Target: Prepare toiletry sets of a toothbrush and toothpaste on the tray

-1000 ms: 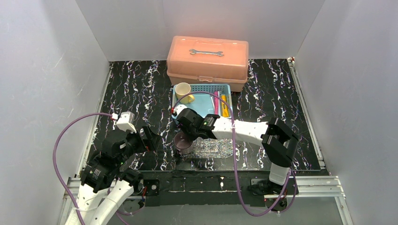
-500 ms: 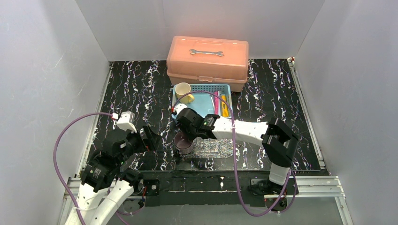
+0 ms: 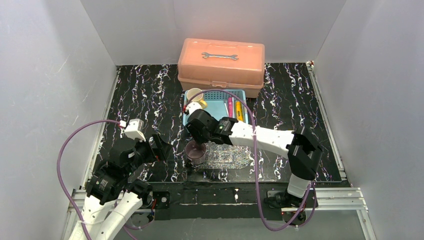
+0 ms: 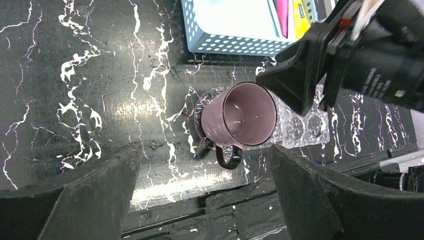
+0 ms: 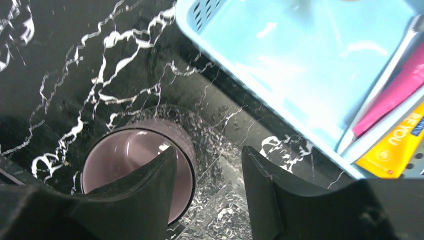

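The purple mug (image 3: 194, 151) stands upright on the left end of the clear glittery tray (image 3: 231, 158), its handle toward the near edge. My right gripper (image 3: 195, 137) hovers just above it, open. In the right wrist view one finger hangs over the mug's mouth (image 5: 131, 159) and the other over the tray (image 5: 235, 200); nothing is held. The magenta toothpaste (image 3: 229, 107) and the yellow toothpaste (image 3: 239, 111) lie in the blue basket (image 3: 215, 107), with a thin pale toothbrush (image 5: 384, 80) beside them. My left gripper (image 3: 159, 145) is open, left of the mug (image 4: 240, 117).
A yellow mug (image 3: 195, 96) stands in the basket's far left corner. Behind the basket sits a salmon-pink toolbox (image 3: 221, 62) with a wrench (image 3: 220, 55) on its lid. White walls close in the black marbled table.
My right gripper has opened and let go of the purple mug, then drawn up and back a little toward the basket. The left arm has not moved.
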Available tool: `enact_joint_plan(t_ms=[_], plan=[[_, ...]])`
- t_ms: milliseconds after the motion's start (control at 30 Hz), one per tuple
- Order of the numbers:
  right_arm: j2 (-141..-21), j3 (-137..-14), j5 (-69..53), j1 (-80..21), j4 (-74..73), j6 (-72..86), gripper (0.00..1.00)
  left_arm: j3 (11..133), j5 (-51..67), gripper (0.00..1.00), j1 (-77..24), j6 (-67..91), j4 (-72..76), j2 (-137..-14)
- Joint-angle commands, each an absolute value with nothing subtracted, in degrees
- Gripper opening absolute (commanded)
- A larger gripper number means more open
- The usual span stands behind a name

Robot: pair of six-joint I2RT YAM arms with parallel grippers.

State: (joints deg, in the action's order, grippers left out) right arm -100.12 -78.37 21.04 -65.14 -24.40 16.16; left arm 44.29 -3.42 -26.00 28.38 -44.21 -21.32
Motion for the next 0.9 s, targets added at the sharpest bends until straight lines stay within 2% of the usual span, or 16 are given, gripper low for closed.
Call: enact_joint_plan(t_ms=[0,267,867], plan=[[-97.67,-84.5,26.05,-64.73,-27.16,15.38,0.6,44.8,-3.71,0.99,-26.11,28.21,-44.6,-21.9],[-102.01,-94.1,28.41,-62.67,-30.94,14.51,0.71,44.78,-3.7,0.99,-26.1,28.21,-44.57,-21.91],[-116.9,-111.86,22.33,-55.88,-30.29,12.08,0.77,44.82,-3.94,0.99,-26.1,28.13,-44.6,-22.25]])
